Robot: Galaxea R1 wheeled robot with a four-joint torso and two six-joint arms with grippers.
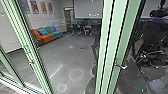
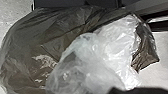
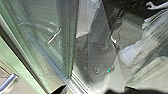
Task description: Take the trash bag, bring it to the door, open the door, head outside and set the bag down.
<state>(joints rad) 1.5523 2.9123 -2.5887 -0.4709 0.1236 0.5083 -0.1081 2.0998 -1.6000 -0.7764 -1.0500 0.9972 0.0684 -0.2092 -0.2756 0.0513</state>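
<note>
Trash bag [image 2: 30, 50] in L wrist view; gray flr [image 1: 70, 56], multicolor sofa [image 1: 45, 38] nr wall [image 1: 57, 15], green frame [image 1: 122, 32] up front. L/R jaws: can't tell state/hold.

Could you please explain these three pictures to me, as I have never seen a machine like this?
This is a wheeled robot with two arms. The head picture looks forward and down from high up: green door frames with a metal handle, and beyond them a colourful sofa on a grey floor.

The other two come from cameras on the wrists. The left one shows a dark trash bag with clear plastic against it. The bag is probably being carried by that arm, though the grip itself cannot be made out. The right one looks closely at the door's frame and glass, full of reflections.
</note>
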